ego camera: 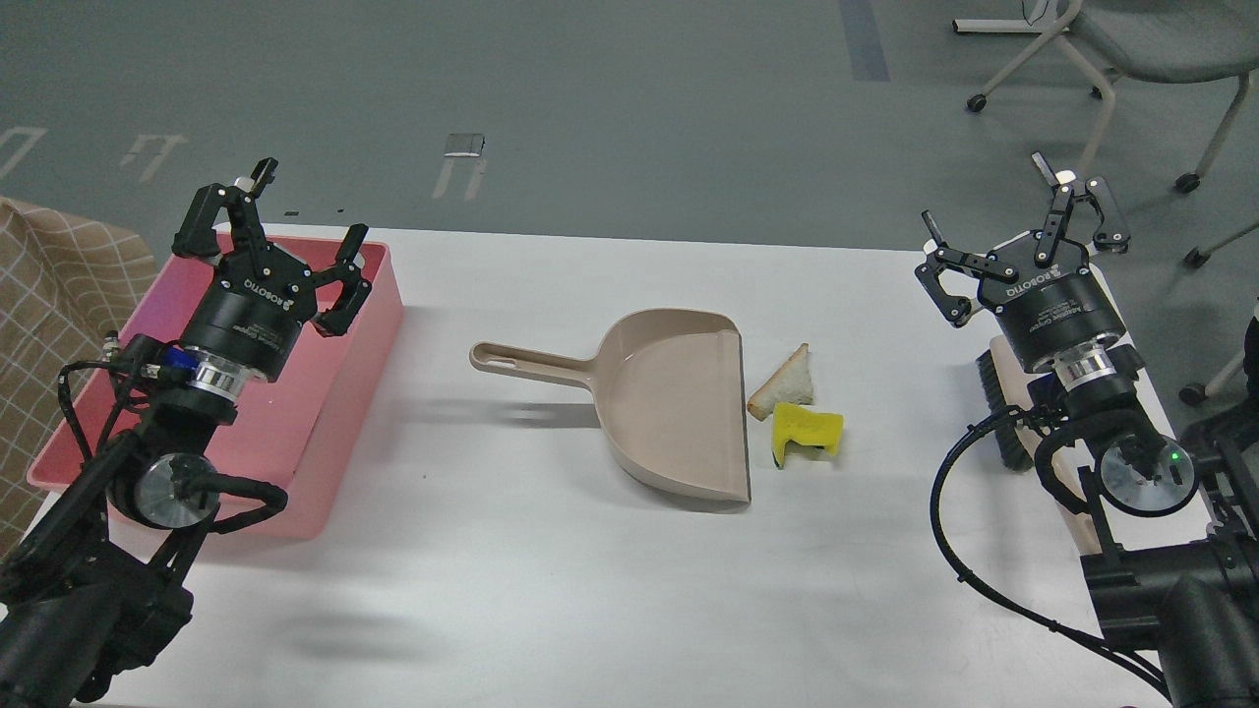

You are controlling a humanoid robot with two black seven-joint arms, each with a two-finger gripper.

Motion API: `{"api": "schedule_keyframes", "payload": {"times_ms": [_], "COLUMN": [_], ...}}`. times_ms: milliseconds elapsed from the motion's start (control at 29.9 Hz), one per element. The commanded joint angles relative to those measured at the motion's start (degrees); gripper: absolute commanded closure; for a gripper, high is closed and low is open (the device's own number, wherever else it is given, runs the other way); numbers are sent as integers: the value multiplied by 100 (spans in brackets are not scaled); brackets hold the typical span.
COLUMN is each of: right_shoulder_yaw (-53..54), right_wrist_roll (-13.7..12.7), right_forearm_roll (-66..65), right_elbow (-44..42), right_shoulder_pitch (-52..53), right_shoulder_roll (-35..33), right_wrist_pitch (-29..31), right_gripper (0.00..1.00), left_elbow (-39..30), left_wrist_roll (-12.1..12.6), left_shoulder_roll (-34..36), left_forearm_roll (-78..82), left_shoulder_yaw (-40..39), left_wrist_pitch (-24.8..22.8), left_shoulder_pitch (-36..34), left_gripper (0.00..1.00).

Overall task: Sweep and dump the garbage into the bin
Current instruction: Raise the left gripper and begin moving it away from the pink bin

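Garbage, a bread slice (pixel 787 382) and yellow sponge block (pixel 807 433), lies on the table (pixel 551 590) just beside the dustpan (pixel 669 403) mouth, unswept; both grippers, left (pixel 285 241) and right (pixel 1023 231), hover open and empty; the pink bin (pixel 334 393) waits left; next likely needs the brush (pixel 998 413).

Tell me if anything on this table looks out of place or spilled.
Two scraps lie loose on the white table: a bread slice and a yellow sponge block, touching, just off the dustpan lip. Nothing looks spilled or damaged.
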Motion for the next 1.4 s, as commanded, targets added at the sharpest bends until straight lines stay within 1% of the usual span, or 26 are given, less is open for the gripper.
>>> {"api": "schedule_keyframes", "payload": {"times_ms": [0,1370], "right_shoulder_yaw": [60,95], "right_wrist_roll": [2,-6], "right_forearm_roll": [0,-9], "right_elbow": [0,0], "right_shoulder_pitch": [10,-16], "right_shoulder_roll": [0,-18], "right_wrist_pitch": [0,0], "right_gripper": [0,0], "left_elbow": [0,-8], "left_wrist_roll": [8,-35], "left_shoulder_roll": [-9,-9], "left_forearm_roll": [0,0], "left_shoulder_yaw": [3,-14], "left_wrist_pitch": [0,0], "left_shoulder_pitch": [0,0], "left_gripper": [2,2]}}
